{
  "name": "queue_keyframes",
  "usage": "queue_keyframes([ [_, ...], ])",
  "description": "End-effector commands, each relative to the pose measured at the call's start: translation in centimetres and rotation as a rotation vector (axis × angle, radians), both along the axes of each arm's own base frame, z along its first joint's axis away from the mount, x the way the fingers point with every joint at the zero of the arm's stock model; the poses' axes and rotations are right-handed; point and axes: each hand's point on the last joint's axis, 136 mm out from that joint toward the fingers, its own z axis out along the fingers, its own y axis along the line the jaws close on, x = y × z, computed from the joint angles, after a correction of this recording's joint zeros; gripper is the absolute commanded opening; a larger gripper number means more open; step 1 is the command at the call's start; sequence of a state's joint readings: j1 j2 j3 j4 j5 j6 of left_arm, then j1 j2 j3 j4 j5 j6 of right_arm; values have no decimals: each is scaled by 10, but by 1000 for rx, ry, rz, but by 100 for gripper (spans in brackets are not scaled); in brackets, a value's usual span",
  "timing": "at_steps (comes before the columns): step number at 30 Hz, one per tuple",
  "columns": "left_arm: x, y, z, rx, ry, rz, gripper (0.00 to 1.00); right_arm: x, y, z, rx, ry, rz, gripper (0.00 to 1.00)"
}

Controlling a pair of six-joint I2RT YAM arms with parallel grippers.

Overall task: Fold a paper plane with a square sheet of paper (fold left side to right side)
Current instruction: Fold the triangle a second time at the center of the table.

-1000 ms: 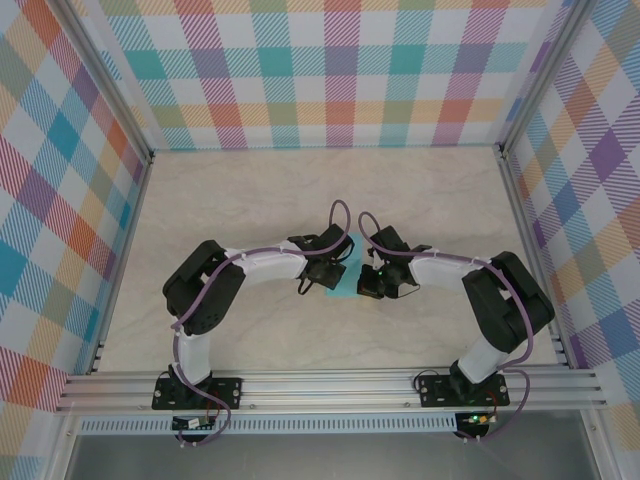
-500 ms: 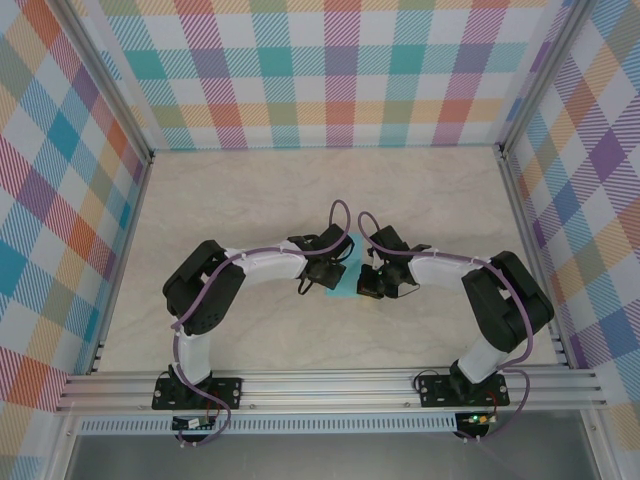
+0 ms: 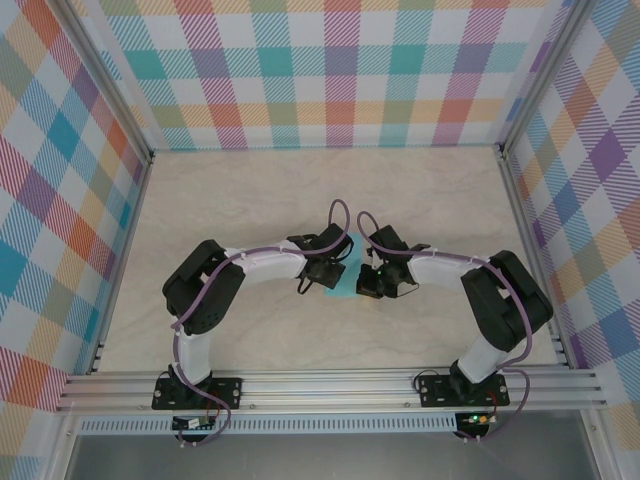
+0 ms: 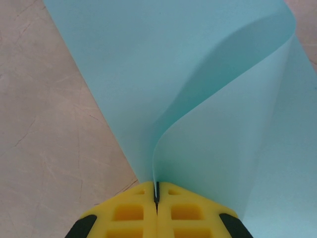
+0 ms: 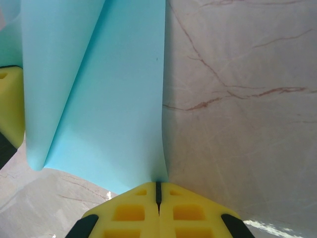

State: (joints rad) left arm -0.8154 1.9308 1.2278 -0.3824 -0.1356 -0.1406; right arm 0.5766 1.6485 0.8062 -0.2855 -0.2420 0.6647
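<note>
Paper (image 4: 148, 59) (curled over) sits pinched in left tool (image 4: 156, 192) and right tool (image 5: 158, 191).

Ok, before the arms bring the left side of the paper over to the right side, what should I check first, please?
1. The left gripper is shut on an edge of the paper: ok.
2. The right gripper is shut on the paper's edge: ok.
3. No tear in the paper where it shows: ok.
4. The lifted side bends over in a smooth curve, with no sharp crease: ok.
5. The two edges line up for the fold: cannot tell.
6. The lower part lies flat on the table: cannot tell.
</note>
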Motion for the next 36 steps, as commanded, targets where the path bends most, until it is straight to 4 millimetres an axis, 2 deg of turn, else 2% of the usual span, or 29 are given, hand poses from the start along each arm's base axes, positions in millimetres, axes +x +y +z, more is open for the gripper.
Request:
queue_keyframes([
  [1, 12, 3, 6, 1, -29, 14, 0, -21, -17, -27, -110, 74, 22, 2],
  [25, 14, -3, 31, -64, -67, 8, 1, -22, -18, -28, -118, 78, 24, 2],
  [36, 12, 3, 19, -33, -54, 11, 1, -22, -19, -28, -120, 78, 24, 2],
])
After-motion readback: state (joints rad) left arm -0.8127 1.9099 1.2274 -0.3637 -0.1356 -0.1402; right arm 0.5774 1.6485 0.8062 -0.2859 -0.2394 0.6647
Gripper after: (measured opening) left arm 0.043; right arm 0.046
